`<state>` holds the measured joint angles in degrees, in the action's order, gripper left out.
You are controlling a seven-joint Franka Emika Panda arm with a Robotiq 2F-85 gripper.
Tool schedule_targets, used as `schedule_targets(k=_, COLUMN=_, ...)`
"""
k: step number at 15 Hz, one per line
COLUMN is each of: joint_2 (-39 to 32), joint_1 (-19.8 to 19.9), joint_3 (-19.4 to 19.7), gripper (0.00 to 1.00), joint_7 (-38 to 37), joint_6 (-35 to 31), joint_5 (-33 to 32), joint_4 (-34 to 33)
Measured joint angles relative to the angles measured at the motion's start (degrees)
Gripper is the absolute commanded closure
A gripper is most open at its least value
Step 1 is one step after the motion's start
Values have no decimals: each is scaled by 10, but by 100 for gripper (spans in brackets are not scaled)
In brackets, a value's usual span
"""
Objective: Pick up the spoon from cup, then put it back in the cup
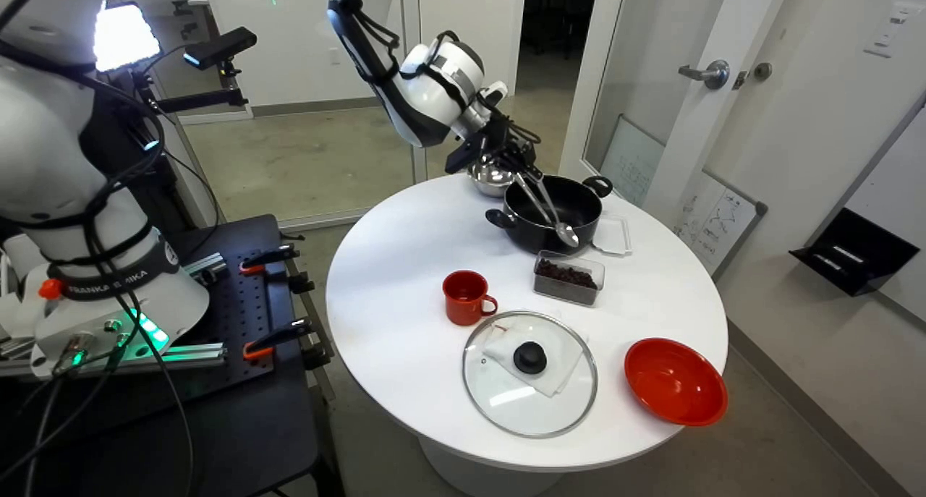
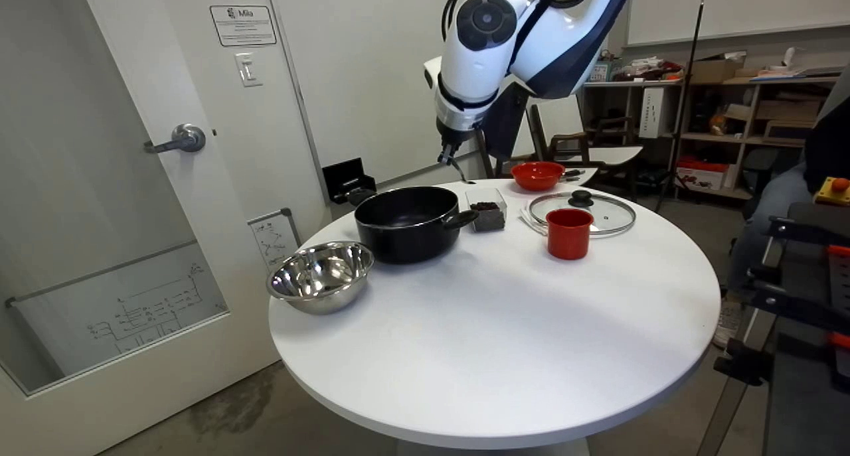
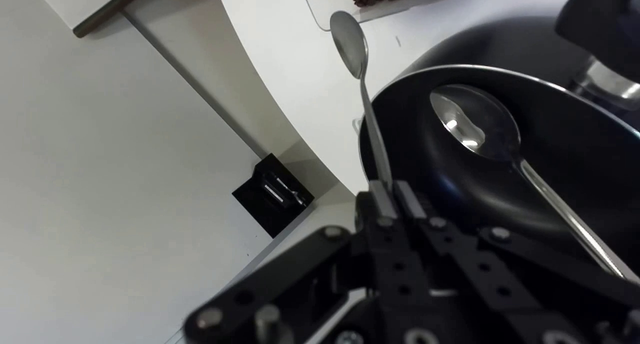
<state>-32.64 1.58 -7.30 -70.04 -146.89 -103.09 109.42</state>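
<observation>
The spoon hangs tilted, bowl end down, from my gripper; its bowl (image 3: pixel 350 43) points away from the fingers in the wrist view. My gripper (image 3: pixel 394 190) is shut on the end of its slim handle. In an exterior view the gripper (image 1: pixel 534 174) is above the black pot's rim, with the spoon (image 1: pixel 566 234) in front of the pot. In another exterior view the spoon (image 2: pixel 459 170) is behind the pot, near the clear container. The red cup (image 1: pixel 463 298) stands upright on the table, well away from the gripper; it also shows (image 2: pixel 569 235).
A second silver spoon (image 3: pixel 495 128) shows inside the black pot (image 1: pixel 553 211). A clear container (image 1: pixel 569 280) with dark pieces stands beside the pot. A steel bowl (image 2: pixel 322 277), a glass lid (image 1: pixel 530 374) and a shallow red bowl (image 1: pixel 676 381) are on the white table (image 2: pixel 491 350).
</observation>
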Motion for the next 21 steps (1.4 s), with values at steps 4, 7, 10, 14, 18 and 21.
schedule_targets(k=4, joint_2=93, joint_1=-3, joint_3=-9, gripper=99, joint_7=68, joint_6=-25, joint_5=100, joint_4=66)
schedule_targets(k=7, joint_2=161, joint_1=2, joint_3=-2, gripper=99, joint_7=140, joint_6=-44, joint_5=196, joint_4=136)
schedule_targets(k=10, joint_2=187, joint_1=13, joint_3=8, gripper=99, joint_7=208, joint_6=-56, joint_5=299, joint_4=211)
schedule_targets(k=14, joint_2=188, joint_1=35, joint_3=9, gripper=99, joint_7=229, joint_6=-68, joint_5=347, joint_4=275)
schedule_targets(k=18, joint_2=201, joint_1=41, joint_3=11, gripper=99, joint_7=217, joint_6=-70, joint_5=338, joint_4=293)
schedule_targets(k=21, joint_2=208, joint_1=48, joint_3=19, gripper=99, joint_7=196, joint_6=-97, joint_5=325, joint_4=299)
